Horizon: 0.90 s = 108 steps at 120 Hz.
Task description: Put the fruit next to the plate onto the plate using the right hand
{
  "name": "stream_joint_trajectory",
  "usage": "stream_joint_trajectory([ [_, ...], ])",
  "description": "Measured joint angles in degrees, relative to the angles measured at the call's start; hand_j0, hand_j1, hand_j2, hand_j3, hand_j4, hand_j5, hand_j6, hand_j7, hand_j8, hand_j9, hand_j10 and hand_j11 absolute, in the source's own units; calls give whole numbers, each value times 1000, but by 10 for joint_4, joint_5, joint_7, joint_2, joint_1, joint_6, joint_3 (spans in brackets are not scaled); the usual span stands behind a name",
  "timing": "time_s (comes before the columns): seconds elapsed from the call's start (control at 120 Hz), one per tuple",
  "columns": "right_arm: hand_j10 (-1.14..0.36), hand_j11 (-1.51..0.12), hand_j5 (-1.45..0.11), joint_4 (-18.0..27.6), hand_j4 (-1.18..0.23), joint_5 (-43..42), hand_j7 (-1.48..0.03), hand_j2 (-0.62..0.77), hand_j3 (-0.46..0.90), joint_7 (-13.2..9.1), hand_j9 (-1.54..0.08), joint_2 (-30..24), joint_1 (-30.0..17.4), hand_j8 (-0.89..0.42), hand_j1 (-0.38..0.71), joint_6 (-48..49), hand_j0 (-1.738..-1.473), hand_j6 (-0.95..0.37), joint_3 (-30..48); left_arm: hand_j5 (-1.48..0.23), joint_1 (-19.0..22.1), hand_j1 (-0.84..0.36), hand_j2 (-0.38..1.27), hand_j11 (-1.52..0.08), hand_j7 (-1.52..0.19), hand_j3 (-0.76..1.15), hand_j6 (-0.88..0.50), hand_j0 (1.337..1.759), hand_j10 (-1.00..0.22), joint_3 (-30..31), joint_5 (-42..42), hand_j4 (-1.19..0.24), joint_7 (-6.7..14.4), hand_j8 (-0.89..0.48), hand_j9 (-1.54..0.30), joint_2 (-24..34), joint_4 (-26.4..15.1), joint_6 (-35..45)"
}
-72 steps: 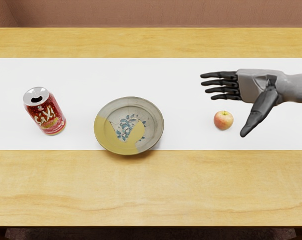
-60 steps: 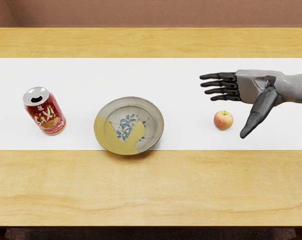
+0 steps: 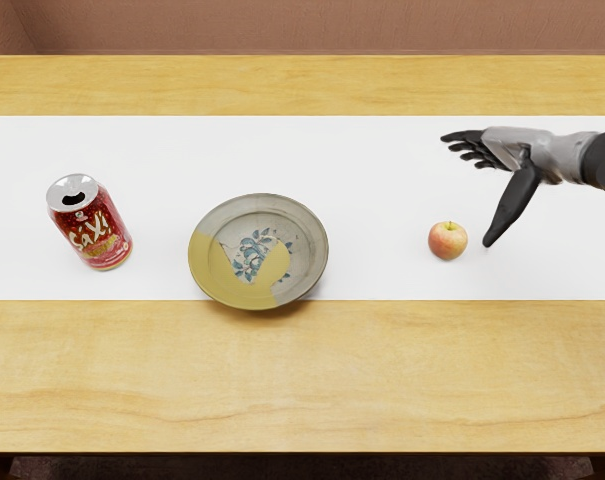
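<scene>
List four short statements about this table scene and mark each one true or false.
1. The apple lies on the plate. False: it sits on the white cloth, to the right of the plate.
2. The right hand holds nothing, fingers spread. True.
3. The red can stands left of the plate. True.
4. The right hand is touching the apple. False: a gap shows between them.
</scene>
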Motion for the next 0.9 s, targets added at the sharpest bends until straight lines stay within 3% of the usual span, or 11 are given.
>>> stream_joint_trajectory([
  [0.158, -44, -53, -53, 6, -44, -81, -53, -7, 0, -55, -53, 17, -20, -45, -302, -65, -1658, -46, -3, -316, 0, 58, 49, -316, -316, 0, -243, 1658, -243, 0, 0, -243, 0, -243, -316, 0, 0, 0],
  [0.275, -76, -94, -95, -3, -76, -139, -94, -13, 0, -74, -94, 45, -43, -77, -264, -97, -1658, -78, -4, -316, 0, 58, 49, -316, -316, 0, -243, 1658, -243, 0, 0, -243, 0, -243, -316, 0, 0, 0],
  [0.508, -111, -140, -140, -20, -112, -247, -139, -19, 0, -81, -140, 91, -88, -113, -223, -189, -1658, -114, -13, -316, 0, 58, 49, -316, -316, 0, -243, 1658, -243, 0, 0, -243, 0, -243, -316, 0, 0, 0],
  [0.717, -126, -159, -159, -20, -127, -292, -158, -21, 0, -78, -159, 118, -108, -127, -205, -205, -1658, -129, -29, -316, 0, 58, 49, -316, -316, 0, -243, 1658, -243, 0, 0, -243, 0, -243, -316, 0, 0, 0],
  [0.9, -191, -243, -244, -22, -192, -303, -243, -34, 0, -77, -243, 132, -120, -192, -127, -219, -1658, -194, -31, -316, 0, 58, 49, -316, -316, 0, -243, 1658, -243, 0, 0, -243, 0, -243, -316, 0, 0, 0],
])
